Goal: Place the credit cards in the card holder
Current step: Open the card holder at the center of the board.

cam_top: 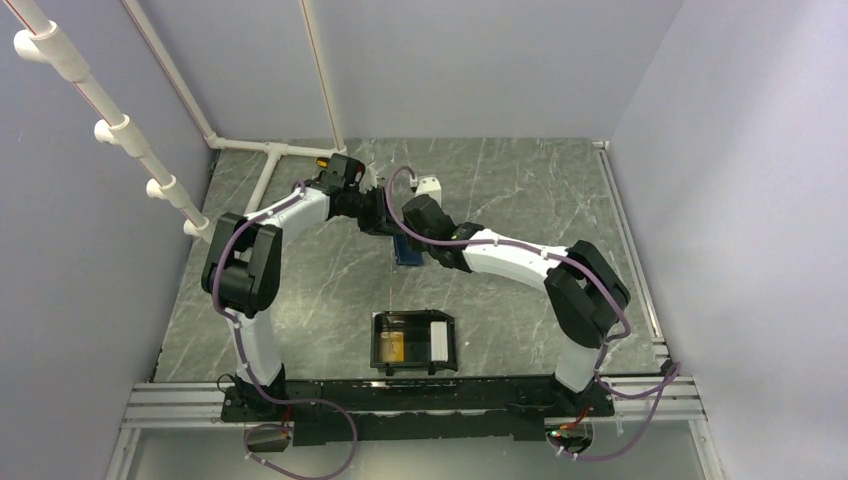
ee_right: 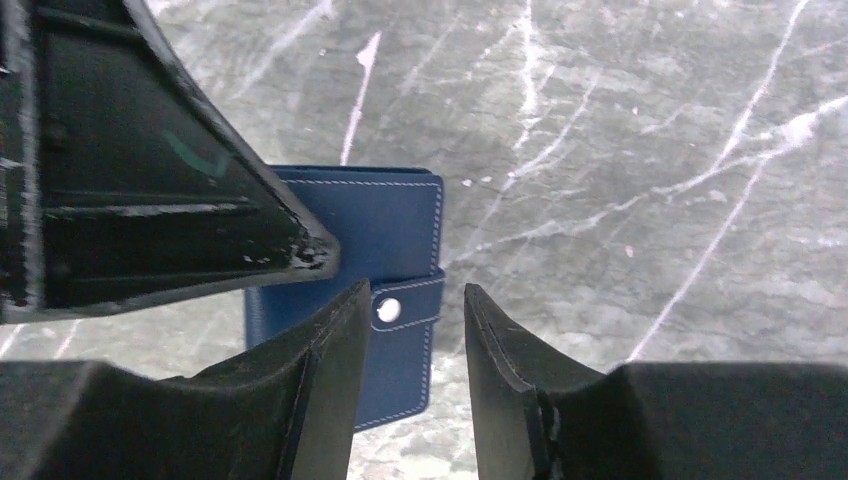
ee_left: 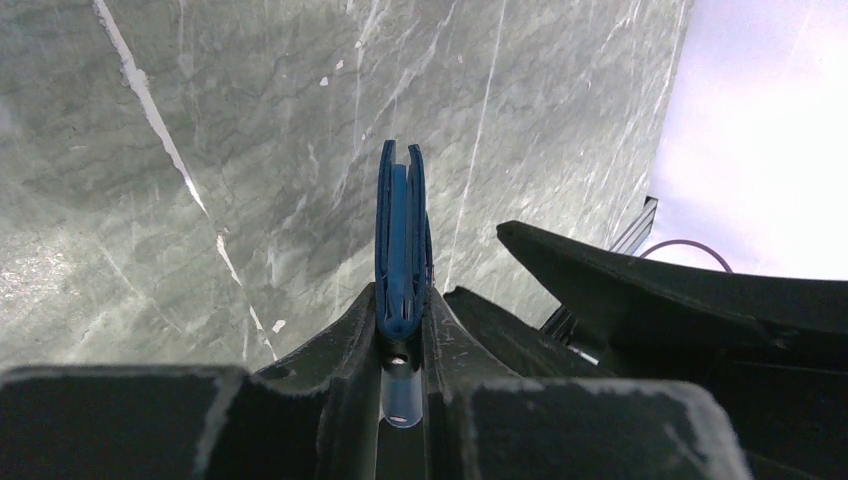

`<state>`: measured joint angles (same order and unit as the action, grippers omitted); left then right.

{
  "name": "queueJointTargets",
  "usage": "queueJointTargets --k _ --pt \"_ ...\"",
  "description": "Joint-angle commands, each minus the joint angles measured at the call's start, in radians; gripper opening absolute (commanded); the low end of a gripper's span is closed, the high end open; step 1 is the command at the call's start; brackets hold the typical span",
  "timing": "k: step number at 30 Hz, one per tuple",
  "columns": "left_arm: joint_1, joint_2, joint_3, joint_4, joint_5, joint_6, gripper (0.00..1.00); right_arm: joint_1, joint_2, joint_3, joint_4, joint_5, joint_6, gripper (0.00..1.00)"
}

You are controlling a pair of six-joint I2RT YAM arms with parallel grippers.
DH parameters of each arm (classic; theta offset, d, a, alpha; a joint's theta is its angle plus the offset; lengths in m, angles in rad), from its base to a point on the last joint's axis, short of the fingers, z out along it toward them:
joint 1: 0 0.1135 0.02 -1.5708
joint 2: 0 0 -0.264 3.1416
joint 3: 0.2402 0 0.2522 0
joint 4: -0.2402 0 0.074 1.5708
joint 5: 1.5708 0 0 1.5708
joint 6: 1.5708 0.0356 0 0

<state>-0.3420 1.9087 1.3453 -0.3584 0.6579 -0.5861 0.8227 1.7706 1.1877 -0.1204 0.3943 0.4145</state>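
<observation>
The wallet (ee_right: 385, 230) is dark blue with white stitching and 1 silver snap (ee_right: 388, 311). The worktop (cam_top: 520, 190) is grey-green marble veined in white. Near its front edge, the open tray (cam_top: 378, 345) is black with 1 white strip (cam_top: 437, 342) and an orange-gold credit card (cam_top: 393, 346) inside. The left arm (cam_top: 258, 345) and right arm (cam_top: 505, 258) are white with black joints.

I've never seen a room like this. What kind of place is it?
Probably a robot lab's test booth: a left arm and a right arm bolted to one rail, a marble-look table, and plain walls closing it in.
</observation>
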Motion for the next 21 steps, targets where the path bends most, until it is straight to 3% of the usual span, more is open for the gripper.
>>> queueJointTargets --k 1,21 --pt "-0.003 -0.019 0.022 0.000 0.031 0.012 0.00 0.021 0.023 0.062 0.023 -0.022 0.042 0.43" --pt "-0.003 -0.039 0.031 -0.023 0.001 0.027 0.00 0.062 0.133 0.122 -0.113 0.149 0.090 0.33"
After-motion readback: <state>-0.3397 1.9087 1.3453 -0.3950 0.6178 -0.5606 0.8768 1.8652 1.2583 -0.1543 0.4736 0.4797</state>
